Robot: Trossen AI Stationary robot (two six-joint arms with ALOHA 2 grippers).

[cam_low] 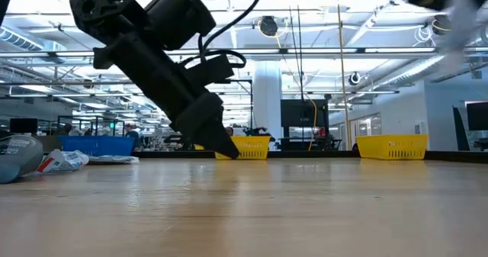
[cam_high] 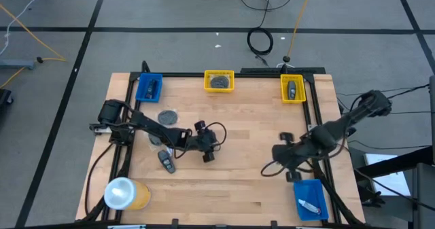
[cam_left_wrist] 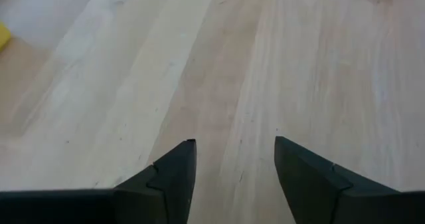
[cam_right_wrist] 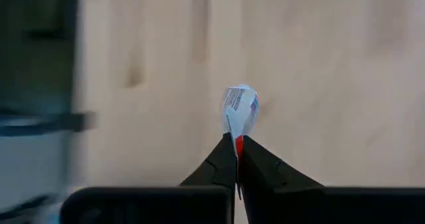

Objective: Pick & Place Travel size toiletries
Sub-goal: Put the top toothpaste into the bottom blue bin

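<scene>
My right gripper [cam_right_wrist: 237, 141] is shut on a little white tube with blue and red marks [cam_right_wrist: 240, 110]; in the high view it hangs near the table's right side [cam_high: 291, 169], just far of the near blue bin [cam_high: 319, 205]. My left gripper [cam_left_wrist: 232, 147] is open over bare wood near the table's middle [cam_high: 207, 154], its fingers touching nothing. A grey disc [cam_high: 168, 115], a black oblong piece [cam_high: 166, 161] and a small white item [cam_high: 155, 139] lie flat on the table to the left of the left gripper. My right gripper pinches the white tube between its two fingertips [cam_right_wrist: 226, 156] at one end, the red-marked end [cam_right_wrist: 239, 143]. The rest of the tube sticks out past the fingertips. It is lifted clear, with wood showing beneath it.
Along the far edge stand a blue bin [cam_high: 141, 93] with a black piece, a yellow bin [cam_high: 219, 73] with a grey disc and a yellow bin [cam_high: 292, 98] with a black piece. The near blue bin holds a white tube [cam_high: 307, 205]. A large yellow tub with a white lid stands near-left.
</scene>
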